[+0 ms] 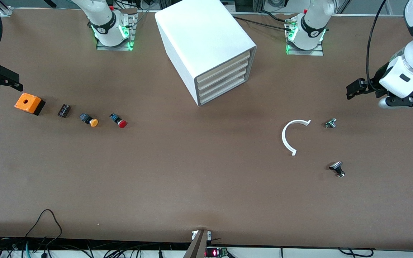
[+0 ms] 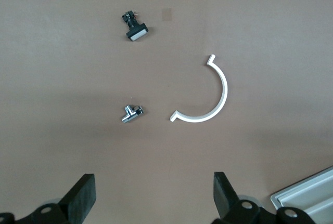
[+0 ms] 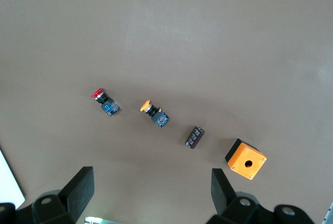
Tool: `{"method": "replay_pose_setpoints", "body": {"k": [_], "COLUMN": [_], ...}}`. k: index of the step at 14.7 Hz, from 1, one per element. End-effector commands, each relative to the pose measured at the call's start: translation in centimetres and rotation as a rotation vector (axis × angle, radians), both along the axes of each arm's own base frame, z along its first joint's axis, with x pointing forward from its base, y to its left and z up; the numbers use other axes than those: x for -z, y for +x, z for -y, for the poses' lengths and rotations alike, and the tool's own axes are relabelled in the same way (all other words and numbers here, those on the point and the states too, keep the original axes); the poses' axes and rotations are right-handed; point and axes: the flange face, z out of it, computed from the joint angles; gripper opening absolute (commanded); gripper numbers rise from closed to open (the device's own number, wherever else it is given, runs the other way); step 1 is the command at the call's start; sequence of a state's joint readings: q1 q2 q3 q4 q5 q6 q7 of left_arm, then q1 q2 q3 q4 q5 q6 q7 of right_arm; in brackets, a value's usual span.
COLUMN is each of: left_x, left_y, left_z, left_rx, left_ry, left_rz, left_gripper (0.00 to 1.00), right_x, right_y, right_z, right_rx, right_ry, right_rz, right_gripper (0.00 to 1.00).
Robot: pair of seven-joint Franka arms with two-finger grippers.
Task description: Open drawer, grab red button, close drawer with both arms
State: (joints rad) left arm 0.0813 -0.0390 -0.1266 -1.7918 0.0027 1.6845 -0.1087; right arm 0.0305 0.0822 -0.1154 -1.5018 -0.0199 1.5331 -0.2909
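Note:
The white cabinet (image 1: 206,46) stands between the two arm bases, with all four drawers shut. The drawer (image 1: 224,89) is the lowest one, its cream front flush with the others. The red-capped button (image 1: 119,121) (image 3: 105,103) lies on its side on the table, toward the right arm's end and nearer the front camera than the cabinet. My right gripper (image 1: 16,80) (image 3: 151,177) hangs open over the table beside the orange box, holding nothing. My left gripper (image 1: 351,91) (image 2: 153,182) hangs open and empty over the table at the left arm's end.
In a row with the button lie an orange-yellow-capped button (image 1: 89,119), a small black part (image 1: 64,110) and an orange box with a hole (image 1: 29,103). Toward the left arm's end lie a white C-shaped ring (image 1: 292,136), a small metal part (image 1: 331,123) and a black part (image 1: 337,169).

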Motion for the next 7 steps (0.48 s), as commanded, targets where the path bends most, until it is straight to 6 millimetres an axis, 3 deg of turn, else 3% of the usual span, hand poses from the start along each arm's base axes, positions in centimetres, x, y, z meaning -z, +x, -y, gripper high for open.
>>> {"method": "replay_pose_setpoints", "body": {"k": [1,4,7], "left_x": [-1.7,-1.4,-1.4], "left_y": [-0.1,-0.2,-0.2], "left_z": [0.2,-0.1,-1.3], "left_rx": [0.023,0.011,-0.002], "left_ry": [0.021,0.022,0.021], "left_rz": [0.0,-0.018,-0.02], "left_gripper": [1.0,1.0,1.0], "right_x": [0.0,0.1,-0.2], "right_y": [-3.1,-3.5,-3.1], "right_z": [0.8,1.4,1.3], "right_rx": [-0.007,-0.101,-0.084], "right_ry": [0.016,0.023,0.029], "right_rz": [0.056,0.044,0.053], "right_gripper": [1.0,1.0,1.0]}}
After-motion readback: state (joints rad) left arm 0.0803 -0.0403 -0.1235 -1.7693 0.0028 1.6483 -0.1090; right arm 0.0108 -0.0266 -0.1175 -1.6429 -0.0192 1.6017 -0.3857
